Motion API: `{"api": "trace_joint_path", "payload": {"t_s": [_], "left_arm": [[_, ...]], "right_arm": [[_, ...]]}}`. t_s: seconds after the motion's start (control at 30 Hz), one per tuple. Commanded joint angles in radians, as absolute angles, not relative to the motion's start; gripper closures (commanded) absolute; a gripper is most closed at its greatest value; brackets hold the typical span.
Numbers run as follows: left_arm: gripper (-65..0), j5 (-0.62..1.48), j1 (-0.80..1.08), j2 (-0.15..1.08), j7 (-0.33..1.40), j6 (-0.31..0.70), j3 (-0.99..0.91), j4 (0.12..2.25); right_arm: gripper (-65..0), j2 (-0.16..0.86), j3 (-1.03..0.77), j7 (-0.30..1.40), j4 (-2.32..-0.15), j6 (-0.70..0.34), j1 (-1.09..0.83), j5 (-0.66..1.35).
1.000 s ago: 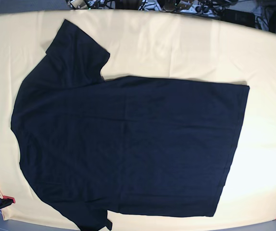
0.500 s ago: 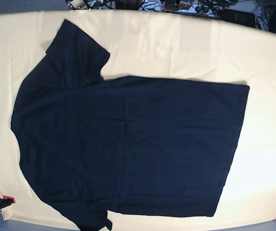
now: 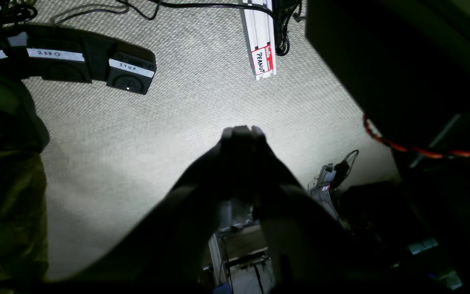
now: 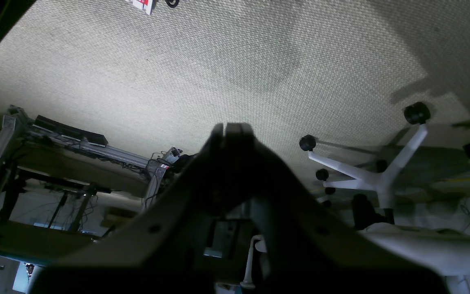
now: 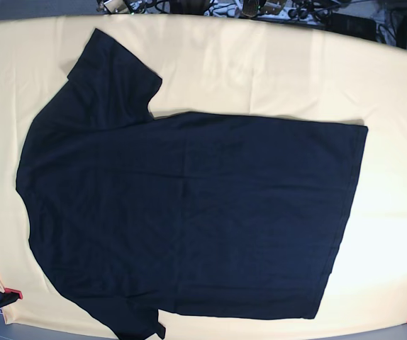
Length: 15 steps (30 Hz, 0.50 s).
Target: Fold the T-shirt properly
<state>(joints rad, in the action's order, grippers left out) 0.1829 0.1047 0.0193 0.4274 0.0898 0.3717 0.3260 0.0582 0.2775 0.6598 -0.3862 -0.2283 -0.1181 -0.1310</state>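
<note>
Waiting: both arms are off the tabletop (image 5: 395, 92), and neither shows in the base view.
Left end effector (image 3: 241, 131): clenched, tips pressed together on nothing; its camera looks at carpet and cables, not at cloth.
Right end effector (image 4: 232, 127): also clenched and empty, facing carpet and an office chair base (image 4: 375, 175).
T-shirt (image 5: 189, 212): spread flat on the yellow tabletop, out of both wrist views, so its bearing from either end effector cannot be told.
Long axis: runs across the base view, collar end on the left arm's side, hem on the right arm's side.
Nearer arm: likely left for the sleeves, right for the hem.
Look: plain dark cloth, smooth, unfolded, one sleeve angled toward the far edge, the other at the near edge.
</note>
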Motion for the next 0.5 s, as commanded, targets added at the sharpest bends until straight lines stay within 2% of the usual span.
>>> {"api": "trace_joint_path", "payload": {"t_s": [0.0,0.33,0.47], "left_arm": [[0.0,0.184,0.104,0.017,0.439,0.097,0.372,0.330],[0.0,0.183,0.105,0.017,0.451,0.097,0.372,0.330],[0.0,0.165,0.105,0.017,0.523,0.118,0.372,0.330]], "right_arm": [[0.0,0.061,0.275,0.675,-0.392,-0.229,-0.116,-0.127],[0.0,0.062,0.275,0.675,-0.392,-0.228,-0.117,-0.127],[0.0,0.061,0.275,0.724,-0.392,-0.228,-0.124,-0.126]]}}
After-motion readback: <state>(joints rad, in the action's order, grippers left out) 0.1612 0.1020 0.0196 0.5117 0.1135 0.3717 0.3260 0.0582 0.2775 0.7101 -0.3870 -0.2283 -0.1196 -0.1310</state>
